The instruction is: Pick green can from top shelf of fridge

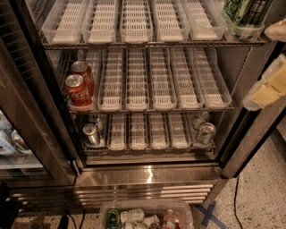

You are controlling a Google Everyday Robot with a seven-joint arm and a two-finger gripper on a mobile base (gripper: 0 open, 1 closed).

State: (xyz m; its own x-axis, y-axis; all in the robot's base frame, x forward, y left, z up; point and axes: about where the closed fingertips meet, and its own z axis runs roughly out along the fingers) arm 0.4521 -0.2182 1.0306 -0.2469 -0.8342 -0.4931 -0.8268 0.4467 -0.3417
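The fridge [147, 176] stands open in front of me. Its top shelf [147, 44] holds a row of white slotted lane trays. The green can [243, 12], green with white and dark streaks, stands in the rightmost tray at the shelf's front right corner, and the frame's top edge cuts it off. My gripper [269, 85] shows as cream-coloured parts at the right edge, outside the fridge. It sits below and to the right of the can, apart from it, and holds nothing that I can see.
Two red Coca-Cola cans [79, 87] stand at the left of the middle shelf. Silver cans stand on the lower shelf, at the left [91, 132] and the right [203, 129]. A clear bin of bottles [147, 217] lies on the floor in front. A dark door frame [250, 143] stands at the right.
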